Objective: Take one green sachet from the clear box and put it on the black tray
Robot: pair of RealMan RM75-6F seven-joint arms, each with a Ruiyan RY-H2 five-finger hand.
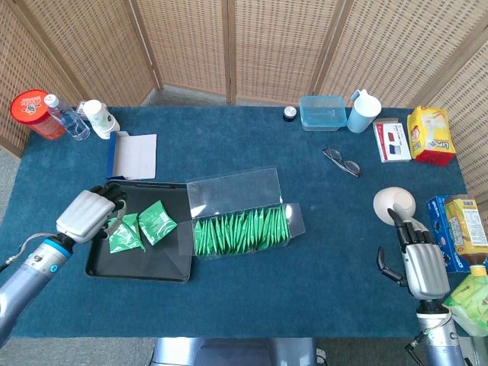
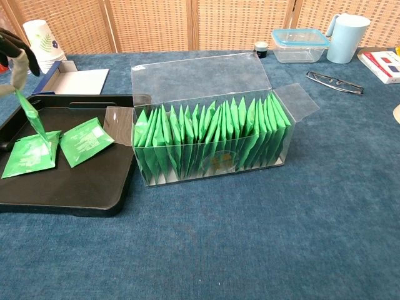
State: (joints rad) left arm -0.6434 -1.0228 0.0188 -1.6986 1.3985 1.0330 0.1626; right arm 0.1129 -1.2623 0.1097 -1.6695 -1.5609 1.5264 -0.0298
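The green sachet [image 2: 31, 114] hangs edge-on from the left hand [image 1: 85, 215], pinched at its top corner between the fingertips [image 2: 17, 62], its lower end down over the near-left part of the black tray [image 2: 75, 203], touching or almost touching one of the two sachets [image 1: 140, 226] that already lie flat there. It dangles straight and thin, so I judge it very light and limp, a slick foil or paper packet that bends easily and could slide out of a loose pinch. A top corner or the upper sealed edge looks like the best place to take hold; the flat faces offer little to grip.

Just right of the tray, touching its edge, stands the clear box [image 2: 206, 125]. Its lid is folded back and a side flap hangs open on each end. Inside, a tight row of green sachets [image 2: 209, 134] stands upright on edge, packed face to face from end to end. They lean on each other, so pulling one out may drag its neighbours.

Well to the right of the tray, at the near right corner of the table, the right hand [image 1: 421, 263] holds nothing, its fingers loosely apart.

Far beyond the tray, at the back of the table, a lidded plastic tub [image 1: 322, 112] looks empty, though I cannot be sure.
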